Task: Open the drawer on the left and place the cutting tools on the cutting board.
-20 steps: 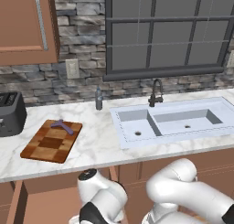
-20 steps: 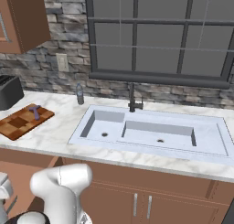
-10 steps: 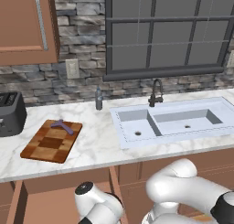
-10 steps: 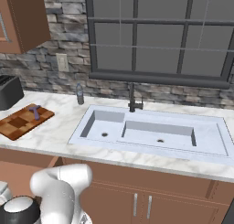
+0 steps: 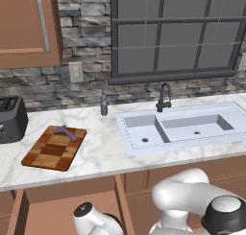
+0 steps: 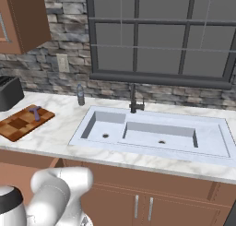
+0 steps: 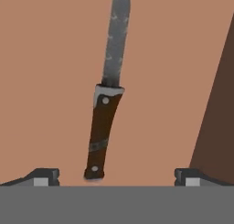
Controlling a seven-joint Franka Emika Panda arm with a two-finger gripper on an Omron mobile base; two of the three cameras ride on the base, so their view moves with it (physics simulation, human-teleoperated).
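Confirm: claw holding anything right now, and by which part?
Nothing held. The claw is open over the knife lying in the drawer, fingertips on either side of its handle end.

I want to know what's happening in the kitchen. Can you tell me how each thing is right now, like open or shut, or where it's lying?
drawer: pulled open below the counter.
knife: lying flat on the drawer floor, not held.
gripper: open, tips on either side of the knife handle's end.
purple tool: lying on the board.
cutting board: flat on the counter, no knife on it.
upper cabinet door: shut.
faucet: no water running.
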